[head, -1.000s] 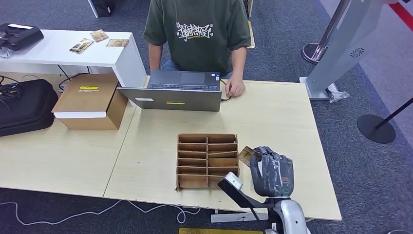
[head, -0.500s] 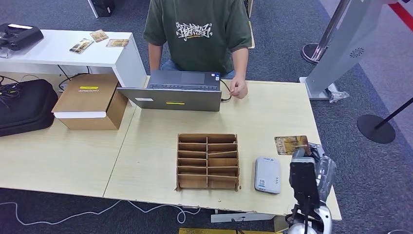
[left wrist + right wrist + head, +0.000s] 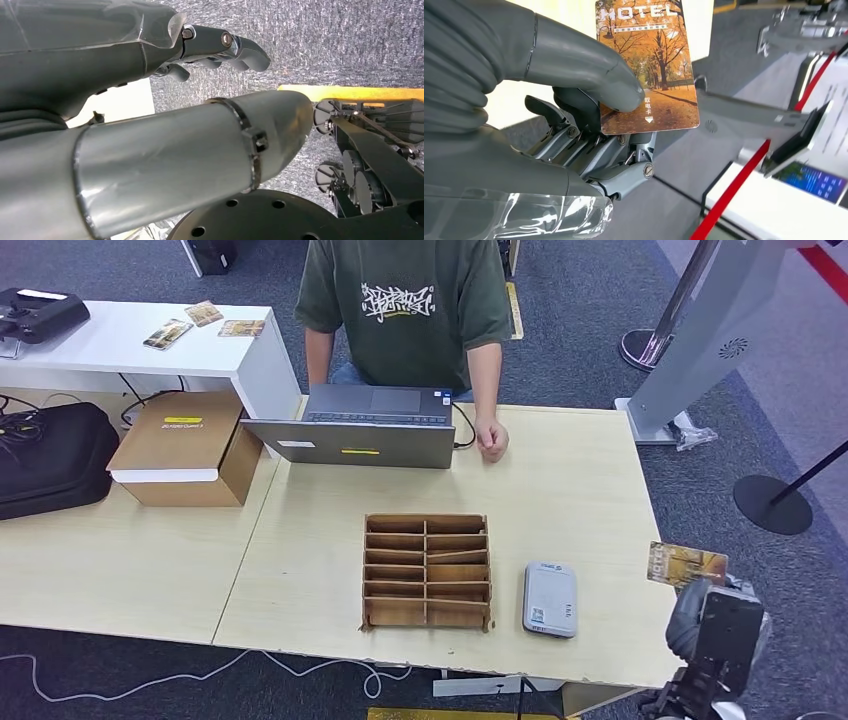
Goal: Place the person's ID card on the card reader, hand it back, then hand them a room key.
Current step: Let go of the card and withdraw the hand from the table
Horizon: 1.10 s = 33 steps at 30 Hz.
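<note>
1. I see the right robot hand (image 3: 712,618) pinching the hotel key card (image 3: 686,564) beyond the tabletop's (image 3: 580,490) right edge.
2. The left robot hand (image 3: 220,47) hangs over carpet, fingers loosely curled, holding nothing.
3. The card reader (image 3: 550,599) lies beside the wooden organizer (image 3: 427,571).

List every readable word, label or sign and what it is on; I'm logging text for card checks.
"HOTEL": top of the autumn-tree card pinched in the right hand.
Small Chinese characters above an arrow, lower on that card: too small to be sure of.
White graphic lettering on the person's green shirt: not legible.
Yellow labels on the cardboard box and laptop: too small.
Card reader sticker: blurred.
</note>
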Each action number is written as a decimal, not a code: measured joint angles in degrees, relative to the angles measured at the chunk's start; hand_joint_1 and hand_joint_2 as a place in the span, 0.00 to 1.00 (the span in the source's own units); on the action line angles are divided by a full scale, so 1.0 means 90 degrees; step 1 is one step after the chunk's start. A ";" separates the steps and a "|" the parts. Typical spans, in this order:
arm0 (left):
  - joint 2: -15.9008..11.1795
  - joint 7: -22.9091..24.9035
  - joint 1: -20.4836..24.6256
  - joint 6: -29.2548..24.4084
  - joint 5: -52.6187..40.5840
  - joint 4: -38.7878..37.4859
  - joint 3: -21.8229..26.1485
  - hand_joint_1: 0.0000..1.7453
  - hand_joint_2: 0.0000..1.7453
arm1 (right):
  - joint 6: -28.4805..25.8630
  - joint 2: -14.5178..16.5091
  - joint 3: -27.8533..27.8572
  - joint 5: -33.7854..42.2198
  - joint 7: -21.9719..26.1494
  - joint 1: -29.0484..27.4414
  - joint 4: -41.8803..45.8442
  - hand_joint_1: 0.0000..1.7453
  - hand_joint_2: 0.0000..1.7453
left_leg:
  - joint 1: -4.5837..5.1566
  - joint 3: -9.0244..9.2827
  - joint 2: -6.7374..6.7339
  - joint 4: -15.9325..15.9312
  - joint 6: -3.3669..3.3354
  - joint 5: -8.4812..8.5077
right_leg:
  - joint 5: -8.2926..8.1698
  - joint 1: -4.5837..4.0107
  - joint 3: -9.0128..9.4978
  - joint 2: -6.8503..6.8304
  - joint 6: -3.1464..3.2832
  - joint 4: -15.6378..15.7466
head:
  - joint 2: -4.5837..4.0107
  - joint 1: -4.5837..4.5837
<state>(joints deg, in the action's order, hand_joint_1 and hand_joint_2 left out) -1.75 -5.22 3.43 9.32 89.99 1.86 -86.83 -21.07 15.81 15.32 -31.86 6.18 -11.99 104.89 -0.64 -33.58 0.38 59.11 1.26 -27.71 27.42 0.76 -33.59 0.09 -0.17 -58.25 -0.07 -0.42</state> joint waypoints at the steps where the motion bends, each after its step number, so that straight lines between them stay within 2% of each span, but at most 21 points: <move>1: 0.0007 0.0000 0.0000 -0.0018 0.0000 0.0000 -0.0001 0.00 0.00 | -0.0070 0.0004 0.0034 -0.0079 0.0010 -0.0004 0.0004 1.00 1.00 | 0.0000 0.0000 0.0000 0.0000 0.0000 0.0000 | 0.0000 0.0000 0.0000 0.0000 0.0000 0.0000 | 0.0000 0.0000; 10: 0.0047 -0.0015 0.0017 -0.0065 -0.0002 -0.0002 -0.0047 0.00 0.00 | -0.0751 -0.0013 0.0073 -0.0991 0.0064 0.0159 0.0012 1.00 1.00 | 0.0000 -0.0003 0.0000 0.0000 0.0000 0.0000 | 0.0000 0.0000 0.0004 0.0000 0.0000 -0.0001 | -0.0001 0.0001; 20: 0.0047 -0.0052 0.0052 -0.0057 -0.0084 -0.0002 -0.0153 0.00 0.00 | -0.1062 -0.0195 -0.0062 -0.2000 -0.0087 0.1052 -0.0342 1.00 1.00 | 0.0000 0.0004 0.0001 0.0000 0.0002 0.0003 | -0.0002 0.0000 0.0008 -0.0002 0.0001 -0.0002 | -0.0001 0.0001; 28: 0.0047 -0.0102 0.0053 -0.0036 -0.0027 -0.0002 -0.0159 0.00 0.00 | -0.1311 -0.0276 -0.0494 -0.3622 -0.0339 0.1800 -0.0885 1.00 1.00 | -0.0002 0.0007 0.0000 0.0000 0.0004 0.0005 | -0.0003 0.0000 0.0007 0.0001 0.0003 -0.0003 | 0.0000 0.0001; 33: 0.0043 -0.0106 0.0052 -0.0006 -0.0022 -0.0002 -0.0159 0.00 0.00 | -0.1381 -0.0294 -0.0797 -0.4178 -0.0495 0.2202 -0.1325 1.00 1.00 | -0.0002 0.0007 0.0000 0.0000 0.0004 0.0007 | -0.0004 -0.0001 0.0007 0.0001 0.0003 -0.0003 | -0.0001 0.0000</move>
<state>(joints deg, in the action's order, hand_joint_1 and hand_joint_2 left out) -1.37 -6.18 3.89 9.26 89.79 1.84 -88.26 -33.50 13.16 8.15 -69.46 1.72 7.82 92.97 -0.66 -33.52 0.38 59.11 1.30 -27.65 27.39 0.76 -33.52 0.10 -0.14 -58.28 -0.07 -0.42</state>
